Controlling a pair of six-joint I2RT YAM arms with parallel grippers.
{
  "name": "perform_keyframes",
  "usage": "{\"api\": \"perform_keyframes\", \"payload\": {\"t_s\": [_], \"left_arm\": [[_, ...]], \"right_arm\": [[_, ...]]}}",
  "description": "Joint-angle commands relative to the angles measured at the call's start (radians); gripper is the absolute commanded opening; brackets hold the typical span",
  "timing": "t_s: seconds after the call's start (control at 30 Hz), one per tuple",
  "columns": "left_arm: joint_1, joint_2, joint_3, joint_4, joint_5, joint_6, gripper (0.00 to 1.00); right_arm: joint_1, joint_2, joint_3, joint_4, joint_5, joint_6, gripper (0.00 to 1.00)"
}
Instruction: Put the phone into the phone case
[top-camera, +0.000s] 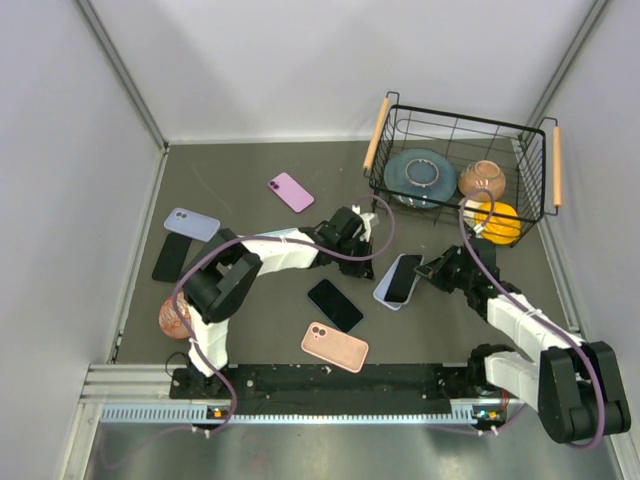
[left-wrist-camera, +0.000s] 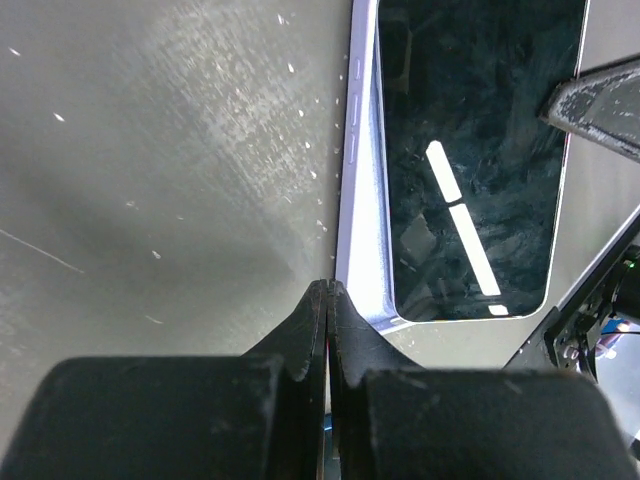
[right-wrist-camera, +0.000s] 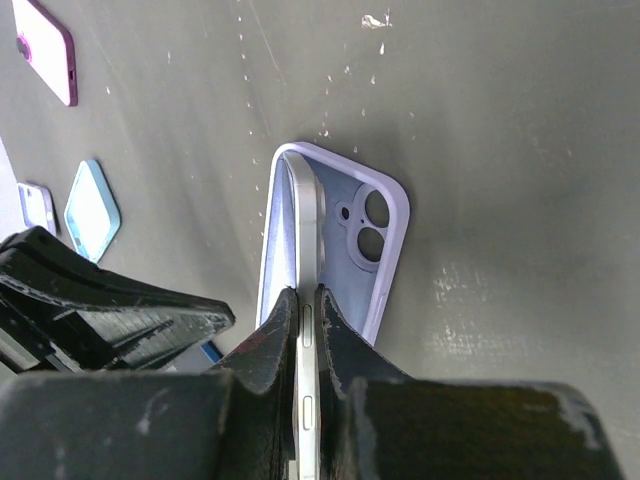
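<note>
In the right end effector (right-wrist-camera: 306, 296), the phone (right-wrist-camera: 306, 215) tilts into case (right-wrist-camera: 335, 185)

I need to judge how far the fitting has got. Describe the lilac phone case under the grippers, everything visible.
The lilac phone case lies on the table, open side up. It looks like matte plastic, with rounded corners, a raised rim and a camera window with two round holes. The phone, pinched by the right gripper, stands tilted in it, one long edge against a side wall. The shut left gripper sits at its rim.
</note>
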Motion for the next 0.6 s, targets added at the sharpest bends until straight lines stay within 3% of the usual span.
{"api": "perform_keyframes", "payload": {"t_s": [0.0, 0.57], "left_arm": [[-0.012, 0.018, -0.025, 0.033, -0.027, -0.026, 0.0], [-0.091, 0.009, -0.071, 0.062, -0.022, -0.063, 0.0]], "right_arm": [[-0.01, 0.044, -0.025, 0.062, 0.0, -0.037, 0.0], [-0.018, 0.078, -0.054, 0.104, 0.026, 0.008, 0.0]]}}
